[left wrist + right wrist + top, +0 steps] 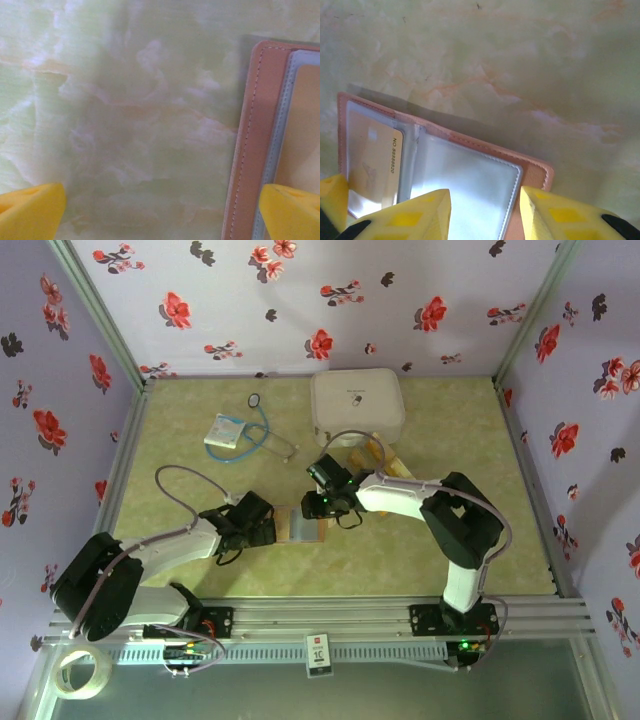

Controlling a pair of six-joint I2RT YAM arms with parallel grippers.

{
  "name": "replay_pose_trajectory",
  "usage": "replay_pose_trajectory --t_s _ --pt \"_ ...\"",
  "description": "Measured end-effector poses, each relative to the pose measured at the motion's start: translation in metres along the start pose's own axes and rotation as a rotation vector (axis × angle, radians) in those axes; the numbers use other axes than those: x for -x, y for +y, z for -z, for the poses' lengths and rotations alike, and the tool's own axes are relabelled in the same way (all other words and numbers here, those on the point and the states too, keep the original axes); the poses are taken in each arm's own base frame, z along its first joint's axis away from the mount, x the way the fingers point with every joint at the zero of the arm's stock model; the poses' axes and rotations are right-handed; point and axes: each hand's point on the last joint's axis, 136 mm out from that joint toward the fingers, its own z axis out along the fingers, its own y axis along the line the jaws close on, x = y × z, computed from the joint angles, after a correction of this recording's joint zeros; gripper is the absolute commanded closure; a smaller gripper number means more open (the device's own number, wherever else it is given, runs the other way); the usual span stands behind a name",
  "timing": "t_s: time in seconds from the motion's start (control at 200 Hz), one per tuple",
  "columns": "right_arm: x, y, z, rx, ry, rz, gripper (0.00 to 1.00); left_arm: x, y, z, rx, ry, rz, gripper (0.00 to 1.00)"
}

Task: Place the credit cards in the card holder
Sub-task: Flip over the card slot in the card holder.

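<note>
**Open card holder between the two grippers, one card pocketed**

*Top view.* The card holder (300,527) lies opened flat on the green marbled table (180,470), in its near half, between the two arms. The left gripper (268,528) meets the holder's left edge. The right gripper (325,508) stands at its right end. The loose credit cards (386,458), golden-yellow, lie beyond the right arm, just in front of the white case (357,405) at the back of the table. Their number cannot be told. A white-blue packet (224,432) lies left of the case, well apart from the holder.

*Left wrist view.* The left gripper (161,192) is spread to its widest and has hold of nothing. One yellow fingertip (30,210) hangs over bare table, the other over the stitched border of the card holder (250,140). Whether either tip touches down cannot be told.

*Right wrist view.* The right gripper (482,192) stands partly open over the empty clear pocket of the card holder (535,172). Nothing is seen clamped between its fingers, and contact with the pocket cannot be judged. One tan card (375,160), printed with a number along its edge, sits inside the other pocket, on the left of this view.
</note>
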Motion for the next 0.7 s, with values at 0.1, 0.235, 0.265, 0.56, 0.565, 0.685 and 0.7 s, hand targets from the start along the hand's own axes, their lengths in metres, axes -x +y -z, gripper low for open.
replay_pose_trajectory --t_s 0.1,0.235,0.265,0.56,0.565,0.685,0.7 --pt "-0.0036 -0.0021 -0.0036 -0.003 0.013 -0.005 0.59 0.0 -0.0002 -0.0002 -0.001 0.0 0.002 0.0" --pt "-0.0052 -0.0029 -0.006 -0.002 0.018 -0.013 0.57 -0.0003 -0.0004 -0.0002 -0.001 -0.001 0.003 0.0" --pt "-0.0051 -0.0027 -0.0062 0.0 0.017 -0.013 0.57 -0.0003 -0.0004 -0.0002 -0.001 -0.001 0.005 0.0" --pt "-0.0053 -0.0016 -0.0069 0.009 0.016 -0.038 0.56 -0.0003 -0.0005 -0.0005 0.0 -0.002 0.009 0.0" --pt "-0.0052 -0.0017 -0.0069 0.009 0.015 -0.038 0.56 -0.0003 -0.0005 -0.0006 0.0 -0.002 0.009 0.0" --pt "-0.0059 0.0001 -0.0075 0.022 0.023 -0.044 0.56 -0.0003 -0.0005 -0.0008 0.001 -0.002 0.011 0.0" --pt "-0.006 0.0003 -0.0076 0.025 0.024 -0.046 0.56 -0.0003 -0.0004 -0.0008 0.001 -0.003 0.011 0.0"
